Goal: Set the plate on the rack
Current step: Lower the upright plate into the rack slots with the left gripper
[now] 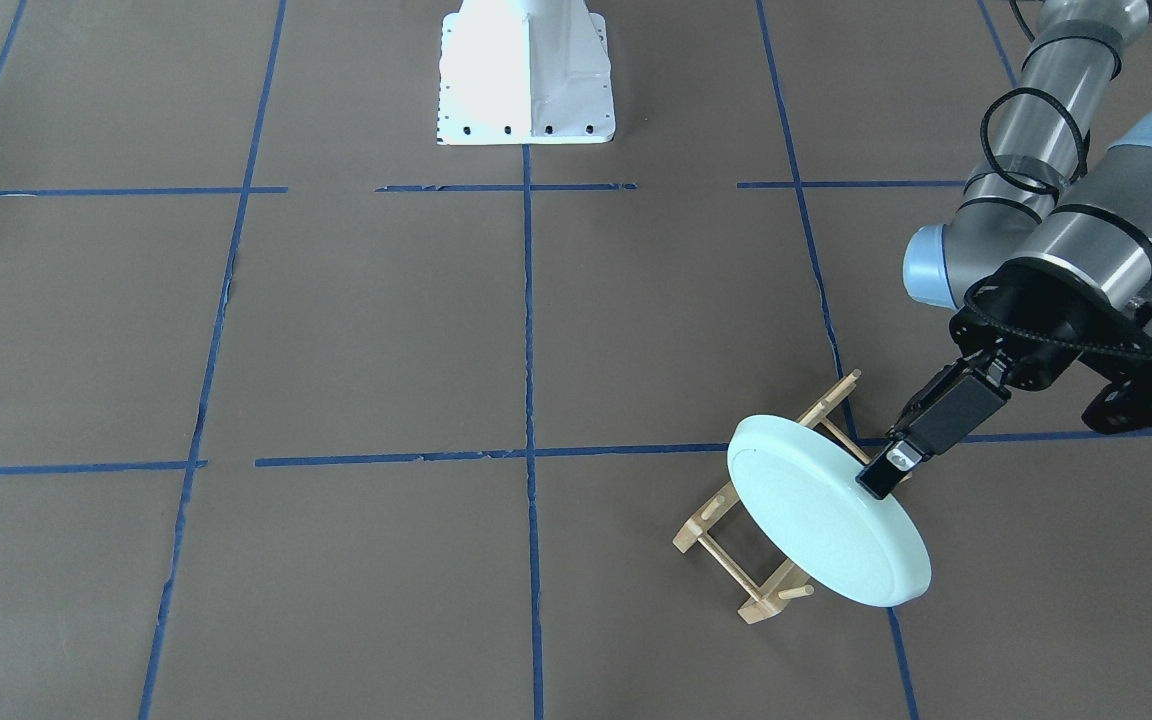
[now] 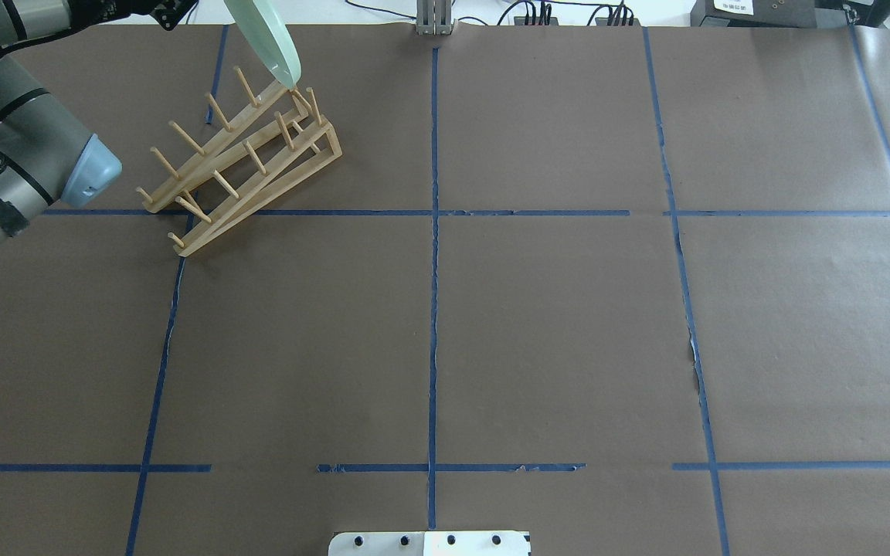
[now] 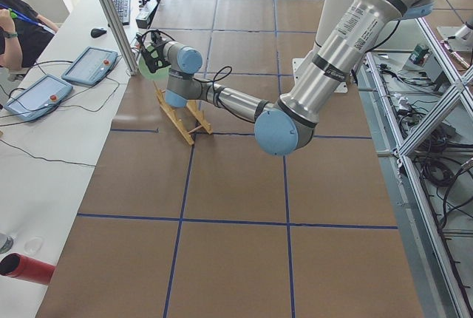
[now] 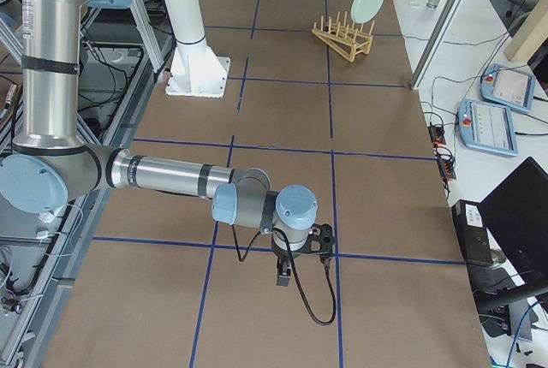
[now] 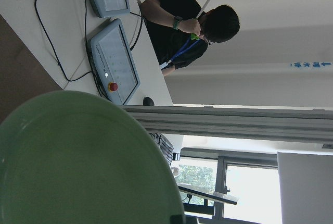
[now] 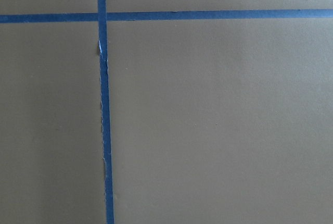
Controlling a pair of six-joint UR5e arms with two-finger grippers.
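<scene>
The pale mint-green plate [image 1: 821, 515] is held tilted on edge over the far end of the light wooden rack [image 1: 711, 522]. My left gripper [image 1: 886, 476] is shut on the plate's upper rim. In the overhead view the plate [image 2: 269, 40] has its lower edge just above the end pegs of the rack [image 2: 248, 158]; I cannot tell if they touch. The plate fills the lower left of the left wrist view [image 5: 78, 166]. My right gripper [image 4: 287, 272] hangs low over bare table far from the rack; I cannot tell if it is open or shut.
The white robot base [image 1: 526, 75] stands at the table's middle edge. Blue tape lines [image 6: 104, 104] cross the brown table cover. An operator [image 3: 15, 22] and teach pendants [image 3: 89, 63] are beside the table's edge close to the rack.
</scene>
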